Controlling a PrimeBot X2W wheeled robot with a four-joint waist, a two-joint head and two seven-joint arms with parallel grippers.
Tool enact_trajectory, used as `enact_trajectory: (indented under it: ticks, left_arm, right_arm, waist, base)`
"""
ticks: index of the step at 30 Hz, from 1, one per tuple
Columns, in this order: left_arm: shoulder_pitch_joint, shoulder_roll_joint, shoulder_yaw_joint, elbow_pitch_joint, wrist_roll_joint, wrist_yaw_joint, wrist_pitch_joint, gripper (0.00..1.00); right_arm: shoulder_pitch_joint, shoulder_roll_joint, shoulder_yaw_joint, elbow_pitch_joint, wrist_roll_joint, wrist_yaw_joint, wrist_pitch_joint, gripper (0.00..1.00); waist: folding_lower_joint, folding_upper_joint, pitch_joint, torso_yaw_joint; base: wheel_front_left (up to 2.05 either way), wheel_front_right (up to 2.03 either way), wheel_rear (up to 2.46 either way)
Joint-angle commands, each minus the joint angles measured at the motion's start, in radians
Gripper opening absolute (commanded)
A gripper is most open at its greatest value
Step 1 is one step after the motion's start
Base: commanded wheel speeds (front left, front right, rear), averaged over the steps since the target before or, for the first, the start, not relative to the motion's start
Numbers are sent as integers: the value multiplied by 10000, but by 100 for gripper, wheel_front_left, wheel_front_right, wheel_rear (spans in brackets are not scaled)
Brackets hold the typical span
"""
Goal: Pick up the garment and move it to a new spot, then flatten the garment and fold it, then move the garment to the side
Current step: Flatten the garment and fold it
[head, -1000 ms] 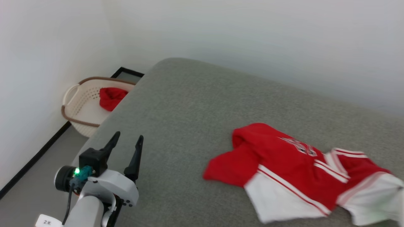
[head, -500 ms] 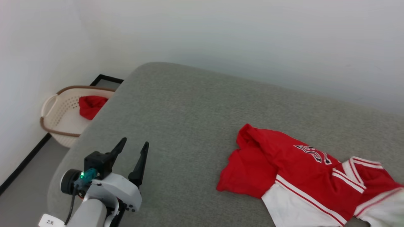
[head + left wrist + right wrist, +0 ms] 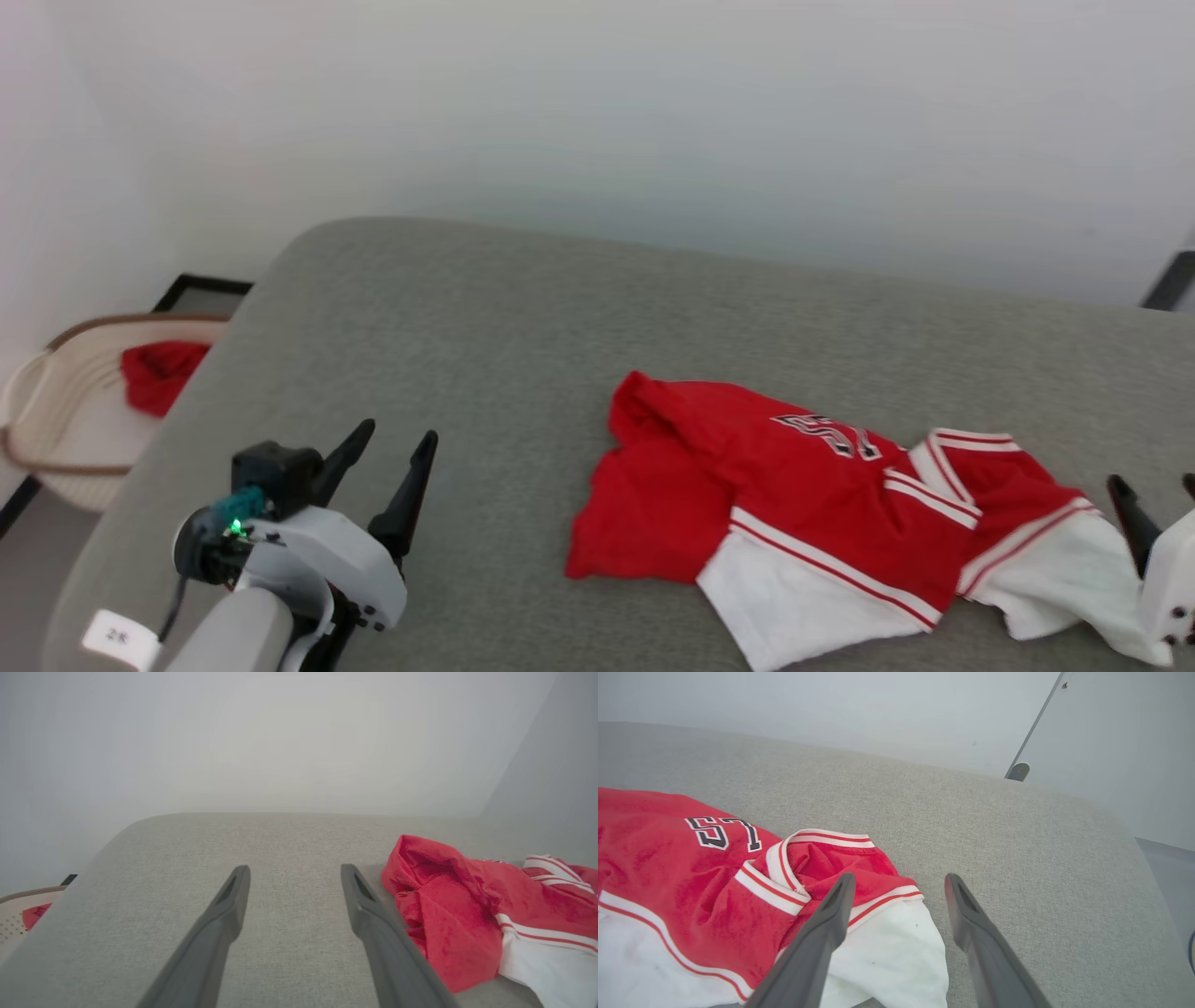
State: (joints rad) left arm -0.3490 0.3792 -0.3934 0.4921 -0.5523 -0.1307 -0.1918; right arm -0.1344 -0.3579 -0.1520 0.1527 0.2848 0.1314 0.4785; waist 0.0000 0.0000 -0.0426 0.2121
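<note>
The garment (image 3: 822, 504), a red jersey with white sleeves and striped trim, lies crumpled on the grey cushioned surface (image 3: 467, 317), right of centre. Its black-and-white number faces up (image 3: 721, 833). My right gripper (image 3: 1153, 481) stands open at the garment's right end. In the right wrist view its fingertips (image 3: 900, 876) hover over the white sleeve's edge (image 3: 896, 952), gripping nothing. My left gripper (image 3: 400, 432) is open and empty at the lower left, well clear of the garment. In the left wrist view the garment (image 3: 448, 905) lies just right of the left gripper (image 3: 295, 868).
A beige basket (image 3: 56, 420) holding a small red cloth (image 3: 159, 373) sits on the floor off the surface's left end. A pale wall runs behind. A dark vertical strip (image 3: 1167, 280) stands at the far right. Bare grey cushion spreads left of and behind the garment.
The head camera has swung right, shifting the whole picture. The garment's right end has settled on the cushion, and my right gripper has come into view, open, beside it. The left gripper stays open.
</note>
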Motion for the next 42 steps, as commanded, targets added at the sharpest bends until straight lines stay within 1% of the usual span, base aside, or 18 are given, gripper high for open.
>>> enact_trajectory:
  ticks: [1, 2, 3, 7, 9, 11, 14, 18, 21, 24, 26, 28, 31, 33, 36, 40, 42]
  left_arm:
    - [36, 114, -40, -177, -346, 5, 281, 100]
    - [79, 211, -114, -340, -571, 3, 527, 100]
    - [79, 211, -114, -340, -571, 3, 527, 100]
    - [232, 493, -206, -920, -1483, 3, 1792, 100]
    - [281, 490, -97, -1331, -1994, 28, 2463, 100]
    - [360, 647, -62, -1759, -2276, 190, 3128, 100]
    - [399, 618, -9, -2463, -2743, 508, 3989, 100]
    - [289, 567, 22, -3172, -3370, 823, 5051, 100]
    - [88, 420, -70, -3526, -3964, 1101, 6103, 100]
    - [-242, 288, -342, -3624, -4489, 1470, 7426, 100]
    - [-518, 165, -561, -3553, -4835, 1705, 8330, 100]
    - [-784, 93, -756, -3344, -5032, 2037, 9126, 100]
    - [-1098, -17, -1157, -2997, -5117, 2362, 10066, 100]
    - [-1190, -78, -1418, -2767, -5125, 2502, 10548, 100]
    - [-1194, -172, -1668, -2540, -5249, 2582, 11005, 100]
    - [-1053, -365, -1810, -2337, -5397, 2577, 11220, 100]
    - [-1074, -338, -1928, -2266, -5256, 2562, 11243, 100]
  right_arm:
    - [349, 201, 77, -312, -54, -12, -398, 100]
    - [462, 337, 157, -511, -98, -12, -683, 100]
    - [462, 337, 157, -511, -98, -12, -683, 100]
    - [1164, 965, 287, -1287, -383, -12, -1838, 100]
    - [1476, 1327, 287, -1452, -465, -12, -2323, 100]
    - [1727, 1622, 311, -1504, -566, -12, -2773, 100]
    - [2028, 2022, 332, -1382, -646, -12, -3293, 100]
    - [2029, 2263, 401, -1118, -552, -12, -3633, 100]
    - [1887, 2318, 467, -988, -470, -12, -3752, 100]
    - [1780, 2293, 476, -872, -455, -12, -3838, 100]
    - [1664, 2282, 479, -817, -432, -12, -3889, 100]
    - [1565, 2270, 492, -805, -388, -12, -3883, 100]
    - [1451, 2252, 551, -787, -345, -12, -3832, 100]
    - [1395, 2241, 601, -762, -322, -12, -3871, 100]
    - [1274, 2238, 585, -730, -263, -12, -3888, 100]
    - [1188, 2220, 615, -751, -207, -12, -3863, 100]
    - [1115, 2247, 668, -792, -203, -12, -3857, 100]
  waist:
    - [0, 0, -96, -696]
    - [0, 0, -108, -860]
    - [0, 0, -108, -860]
    - [0, 0, -161, -1392]
    - [0, 0, -183, -1626]
    - [0, 0, -189, -1855]
    - [0, 0, -168, -2124]
    - [0, 0, -113, -2429]
    - [0, 0, -69, -2597]
    - [0, 0, -36, -2720]
    - [0, 0, -11, -2802]
    - [0, 0, 11, -2897]
    - [0, 0, 73, -3076]
    - [0, 0, 129, -3214]
    - [0, 0, 249, -3440]
    - [0, 0, 506, -3740]
    - [0, 0, 700, -3886]
  base:
    - [0, 0, 0]
    - [0, 0, 0]
    - [0, 0, 0]
    - [0, 0, 0]
    - [0, 0, 0]
    - [0, 0, 0]
    - [0, 0, 0]
    - [0, 0, 0]
    - [0, 0, 0]
    - [0, 0, 0]
    - [0, 0, 0]
    - [0, 0, 0]
    - [0, 0, 0]
    - [0, 0, 0]
    - [0, 0, 0]
    - [0, 0, 0]
    - [0, 0, 0]
